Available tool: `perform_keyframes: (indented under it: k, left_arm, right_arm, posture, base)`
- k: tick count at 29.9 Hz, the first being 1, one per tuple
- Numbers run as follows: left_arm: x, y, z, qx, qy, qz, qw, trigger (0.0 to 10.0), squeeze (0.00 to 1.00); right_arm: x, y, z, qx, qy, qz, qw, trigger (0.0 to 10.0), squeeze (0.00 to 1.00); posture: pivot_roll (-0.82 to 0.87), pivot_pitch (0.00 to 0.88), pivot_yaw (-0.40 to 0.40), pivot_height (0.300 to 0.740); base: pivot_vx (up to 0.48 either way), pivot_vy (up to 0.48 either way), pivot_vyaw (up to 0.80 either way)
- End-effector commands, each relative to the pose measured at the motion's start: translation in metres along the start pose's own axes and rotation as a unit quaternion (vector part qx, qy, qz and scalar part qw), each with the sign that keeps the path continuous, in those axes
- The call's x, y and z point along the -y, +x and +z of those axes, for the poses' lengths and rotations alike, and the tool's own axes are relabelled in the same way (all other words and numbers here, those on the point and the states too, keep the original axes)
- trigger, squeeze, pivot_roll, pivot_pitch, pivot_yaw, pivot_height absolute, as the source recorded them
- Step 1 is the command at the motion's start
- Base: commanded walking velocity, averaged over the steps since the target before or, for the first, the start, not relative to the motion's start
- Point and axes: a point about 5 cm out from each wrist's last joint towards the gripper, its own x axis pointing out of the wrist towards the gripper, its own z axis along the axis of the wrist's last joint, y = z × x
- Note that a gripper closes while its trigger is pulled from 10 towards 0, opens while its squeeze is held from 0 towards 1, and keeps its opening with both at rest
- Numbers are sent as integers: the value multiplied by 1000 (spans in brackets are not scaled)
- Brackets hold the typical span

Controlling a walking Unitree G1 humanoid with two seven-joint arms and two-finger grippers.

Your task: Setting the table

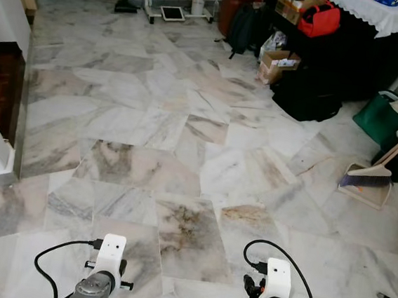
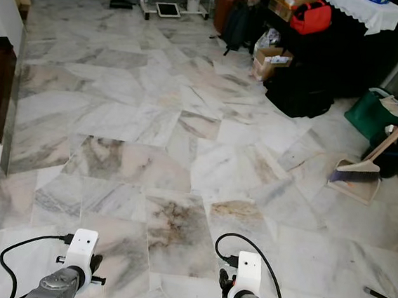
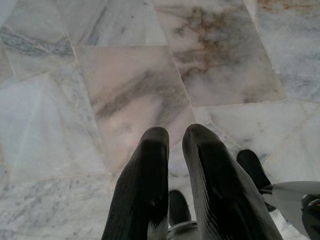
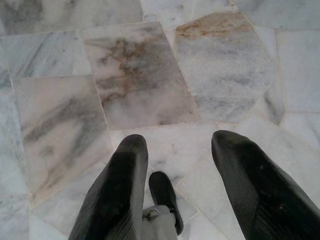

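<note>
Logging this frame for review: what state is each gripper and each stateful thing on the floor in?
left gripper: fingers nearly together, holding nothing, over the marble floor.
right gripper: fingers apart, holding nothing.
broom: leaning, bristles resting in the dustpan.
red bag: closed, on the dark cabinet.
cardboard box: open, on the floor.
green bag: open at the top.

Broom and red bag
</note>
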Motion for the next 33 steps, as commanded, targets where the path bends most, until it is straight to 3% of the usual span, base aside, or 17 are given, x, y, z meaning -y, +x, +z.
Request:
perform_keyframes:
  k: [1,17,33]
  left_arm:
    - [0,-1,-7,-17,8,1,1000,10000,0]
    - [-4,-2,-8,-19,28,6,999,10000,0]
    - [-2,-2,-8,-21,18,5,1000,10000,0]
  right_arm:
    - [2,-1,-5,-9,-2,-4,1000,10000,0]
    - [-1,-1,-6,-11,3,-3,1000,10000,0]
    - [3,-2,-7,-12,9,-10,1000,10000,0]
  posture:
    - [74,38,-43,731]
    - [90,31,-35,731]
    - [88,68,-41,731]
  base:
    - [0,-330,-775]
    - [0,-111,-775]
    - [0,-55,-777]
